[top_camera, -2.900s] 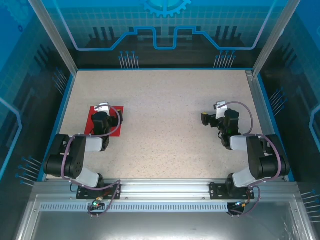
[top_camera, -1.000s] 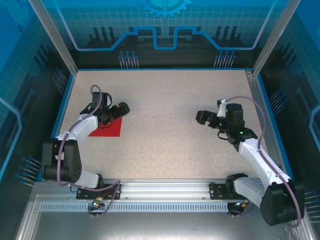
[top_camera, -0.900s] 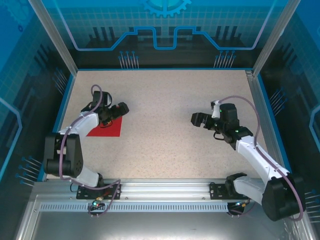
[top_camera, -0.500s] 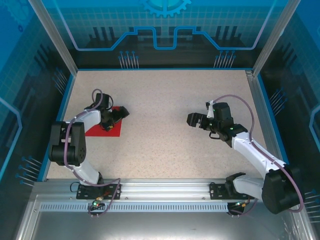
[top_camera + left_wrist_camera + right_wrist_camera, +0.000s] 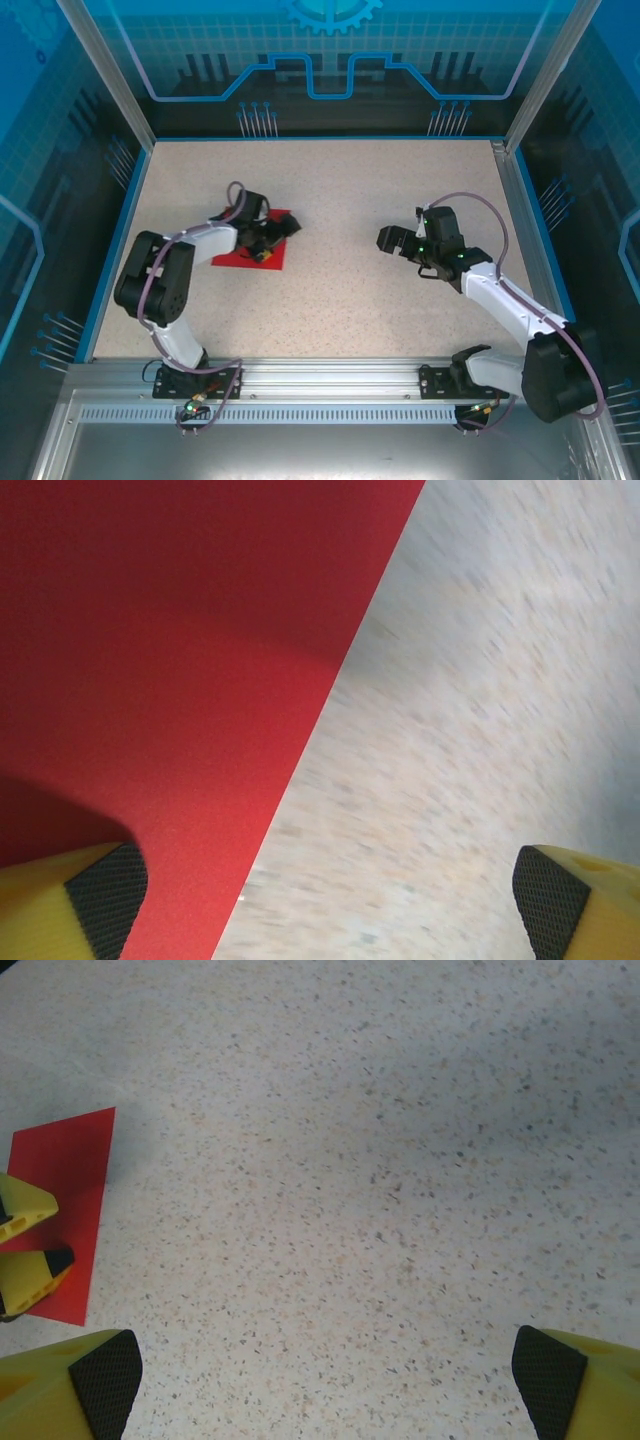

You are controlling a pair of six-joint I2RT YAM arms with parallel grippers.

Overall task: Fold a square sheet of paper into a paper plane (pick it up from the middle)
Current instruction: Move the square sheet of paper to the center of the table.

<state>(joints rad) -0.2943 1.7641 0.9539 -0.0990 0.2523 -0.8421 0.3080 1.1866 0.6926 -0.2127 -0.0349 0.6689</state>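
The square sheet of paper (image 5: 235, 258) is bright red and lies flat on the speckled table, left of centre. My left gripper (image 5: 275, 242) is low over its right part, jaws open. In the left wrist view the sheet (image 5: 150, 660) covers the left half. One pad (image 5: 105, 890) is over the red and the other pad (image 5: 545, 900) is over bare table, and nothing sits between them at the left gripper (image 5: 330, 910). My right gripper (image 5: 388, 240) hovers open right of centre. The right wrist view has the sheet (image 5: 65, 1190) at far left, with the left arm's yellow fingers (image 5: 25, 1245) on it.
The speckled table (image 5: 330, 190) is bounded by a blue rim and glass walls (image 5: 520, 190) at the sides and back. An aluminium rail (image 5: 330, 380) carrying both arm bases runs along the near edge.
The left arm has swung to the right and the red sheet now lies further right, toward the table's middle. The right gripper has edged left and stayed open.
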